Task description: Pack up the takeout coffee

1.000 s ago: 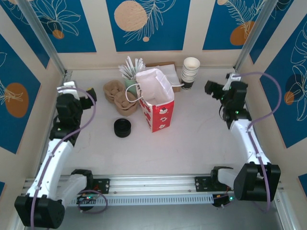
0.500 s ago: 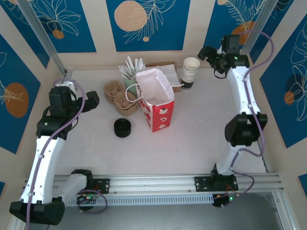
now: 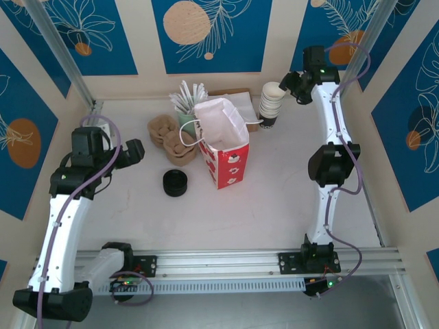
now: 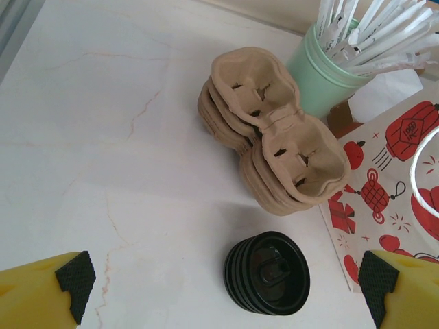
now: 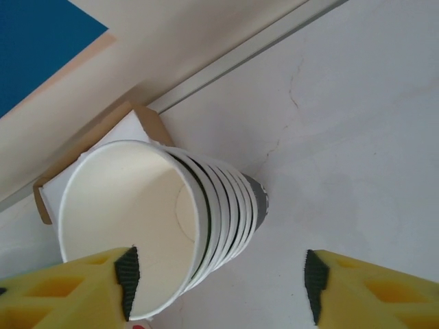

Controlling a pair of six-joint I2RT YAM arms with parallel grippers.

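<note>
Evidently poised to pick parts: right gripper (image 5: 219,284), fingers spread, hangs over the white cup stack (image 5: 137,212); left gripper (image 4: 226,284), likewise spread, overlooks the black lid stack (image 4: 267,273); the takeout coffee's whereabouts cannot be told.

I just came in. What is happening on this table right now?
Two robot arms are at work on a packing job. The right gripper hovers open over the stack of white cups at the back of the table. The left gripper, also open, looks down at the black lid stack, which sits in front of the cardboard cup carriers and to the left of the red paper bag. Neither gripper holds anything.
</note>
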